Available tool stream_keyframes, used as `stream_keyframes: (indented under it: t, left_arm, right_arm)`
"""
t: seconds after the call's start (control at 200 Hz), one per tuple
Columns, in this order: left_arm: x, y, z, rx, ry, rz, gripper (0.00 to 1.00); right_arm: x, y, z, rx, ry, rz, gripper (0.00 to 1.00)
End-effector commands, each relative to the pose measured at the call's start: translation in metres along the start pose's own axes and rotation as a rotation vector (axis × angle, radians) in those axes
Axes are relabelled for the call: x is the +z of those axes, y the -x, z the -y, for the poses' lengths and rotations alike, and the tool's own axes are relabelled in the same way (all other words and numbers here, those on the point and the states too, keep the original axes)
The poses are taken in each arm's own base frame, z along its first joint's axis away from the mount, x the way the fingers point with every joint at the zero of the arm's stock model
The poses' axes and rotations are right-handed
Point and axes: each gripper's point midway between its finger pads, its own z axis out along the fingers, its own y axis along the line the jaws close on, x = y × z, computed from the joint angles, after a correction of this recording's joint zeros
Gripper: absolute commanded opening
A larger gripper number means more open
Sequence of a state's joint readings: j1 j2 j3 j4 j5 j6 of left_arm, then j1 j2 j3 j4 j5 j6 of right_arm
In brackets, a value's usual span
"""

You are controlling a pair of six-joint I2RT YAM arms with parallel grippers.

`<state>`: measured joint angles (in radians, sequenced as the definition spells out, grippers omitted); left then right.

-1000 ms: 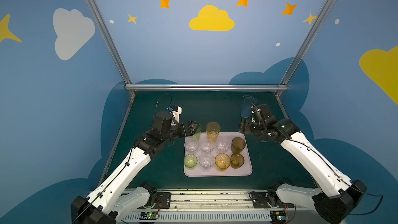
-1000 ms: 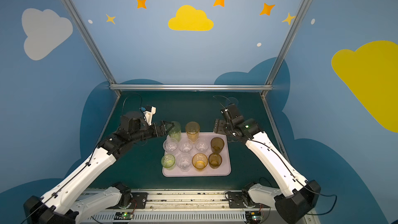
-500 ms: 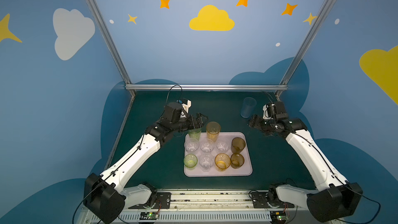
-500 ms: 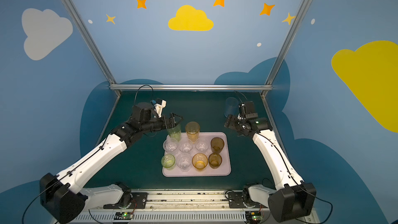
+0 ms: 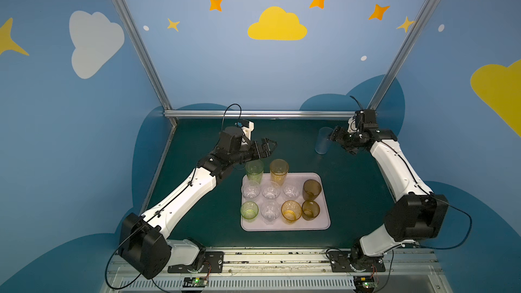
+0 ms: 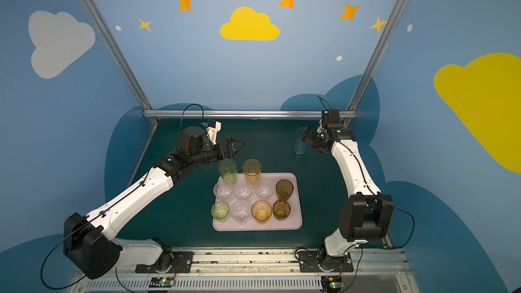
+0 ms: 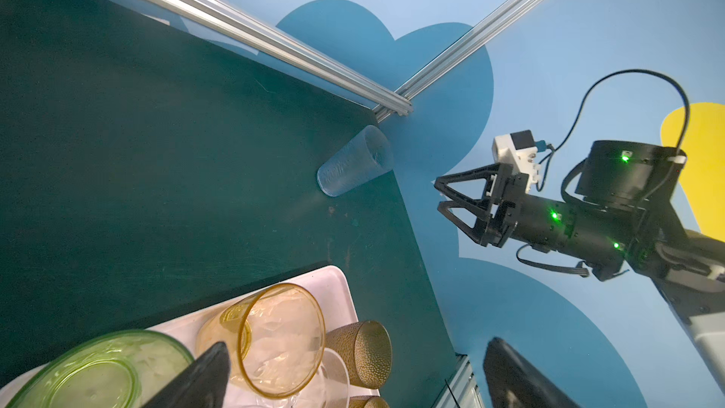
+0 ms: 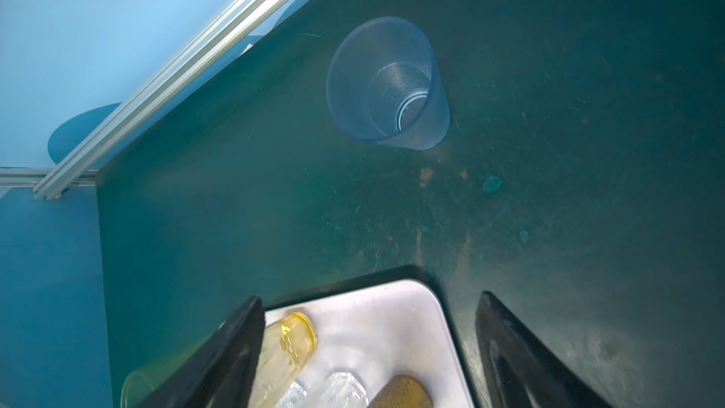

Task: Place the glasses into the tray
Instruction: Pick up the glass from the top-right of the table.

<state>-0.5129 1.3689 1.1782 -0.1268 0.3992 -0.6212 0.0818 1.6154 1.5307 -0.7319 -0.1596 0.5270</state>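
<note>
Ten glasses are stood upright in the tray (image 5: 284, 227). A tall green glass (image 5: 254, 171) and a tall amber glass (image 5: 279, 171) are set at its far edge, and clear glasses (image 5: 270, 191), brown glasses (image 5: 312, 189), a short green glass (image 5: 249, 209) and a short amber glass (image 5: 291, 211) fill the rest. A pale blue glass (image 5: 323, 140) is left on the table (image 5: 282, 133), well apart from the tray. The right gripper (image 5: 332, 137) is seen just beside it, spread wide with nothing held. The left gripper (image 5: 272, 146) is raised near the tall glasses, likewise spread wide and empty.

Blue walls (image 5: 211, 66) with yellow clouds (image 5: 277, 25) and stars (image 5: 215, 4) — dark green tabletop (image 5: 287, 142), aluminium posts (image 5: 136, 38).

Pale blue glass (image 6: 298, 145) near right gripper (image 6: 305, 136)
</note>
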Motion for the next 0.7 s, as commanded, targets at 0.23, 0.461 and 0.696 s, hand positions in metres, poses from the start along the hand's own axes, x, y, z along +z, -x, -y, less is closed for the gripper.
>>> stream_keyframes:
  t: [0.23, 0.461, 0.696]
  left_arm:
    - [0.026, 0.012, 0.018, 0.020, -0.084, -0.027, 1.00]
    - [0.037, 0.014, 0.019, 0.008, -0.098, -0.040, 1.00]
    - [0.035, 0.012, 0.016, 0.010, -0.088, -0.042, 1.00]
  right_arm:
    - [0.029, 0.041, 0.020, 0.020, -0.137, 0.025, 0.74]
    - [0.051, 0.053, 0.034, 0.041, -0.168, 0.002, 0.56]
    - [0.071, 0.058, 0.035, 0.048, -0.153, -0.027, 0.36]
